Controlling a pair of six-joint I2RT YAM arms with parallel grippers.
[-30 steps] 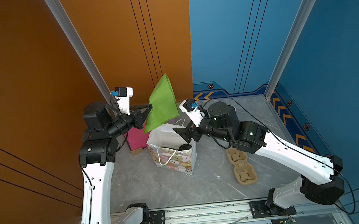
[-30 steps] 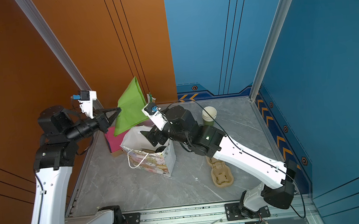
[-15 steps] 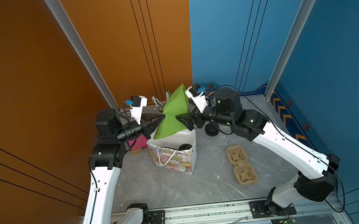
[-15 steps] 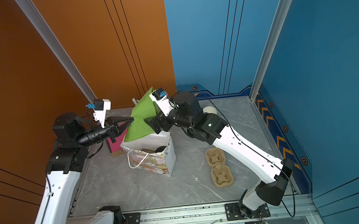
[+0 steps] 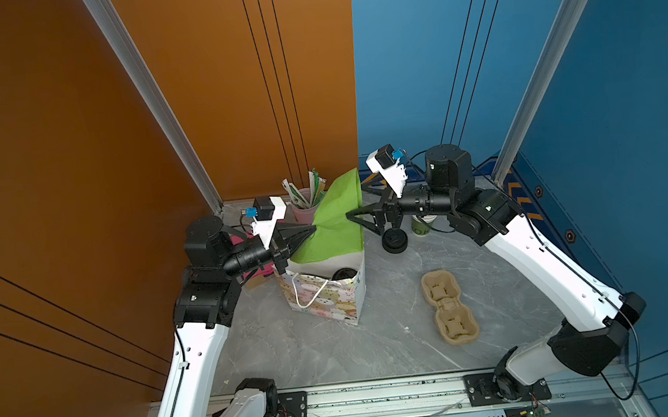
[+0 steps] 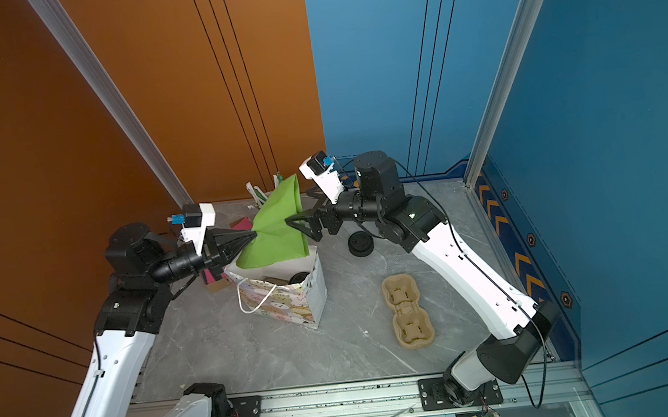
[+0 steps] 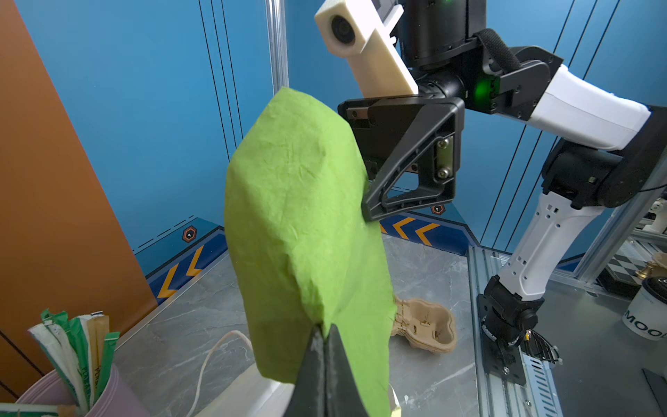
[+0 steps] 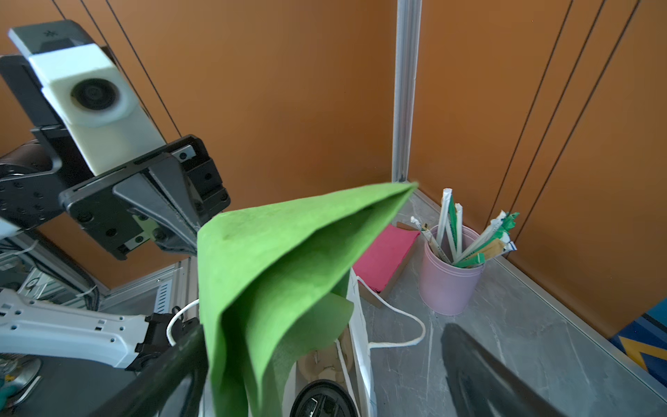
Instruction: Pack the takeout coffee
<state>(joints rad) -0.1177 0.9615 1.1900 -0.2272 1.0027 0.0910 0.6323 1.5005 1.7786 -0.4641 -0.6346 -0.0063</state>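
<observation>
Here, two white-and-black robot arms are seen from above, facing each other over a patterned gift bag (image 5: 324, 302) that stands open on a grey marbled bench (image 5: 337, 351).

The left arm is raised from the front rail, bent at the elbow, and its forearm is held level, pointing towards the middle. The left claw (image 5: 312, 229) is pinched tight on one edge of a green tissue sheet (image 5: 334, 226), which is held up, loosely folded, above the far side of the bag's mouth.

The right arm is slanted up and back from its base, and its wrist is turned so that its forearm is also level, pointing at the left claw. The right claw (image 5: 355, 196) is spread wide, with the opposite edge of the sheet between its jaws. One finger (image 7: 397, 173) is seen against the paper in the left wrist view, and nothing is gripped by the right claw.

The takeout coffee (image 5: 343, 274) is placed inside the bag, upright. Only its black lid can be seen below the sheet.

A loose black lid (image 5: 394, 239) and a stack of cups (image 5: 421, 226) are seen on the bench below the right forearm. A two-cup cardboard carrier (image 5: 450, 309) lies empty, well apart from the bag. A pink tub of wrapped straws (image 5: 303, 210) stands in the back corner.
</observation>
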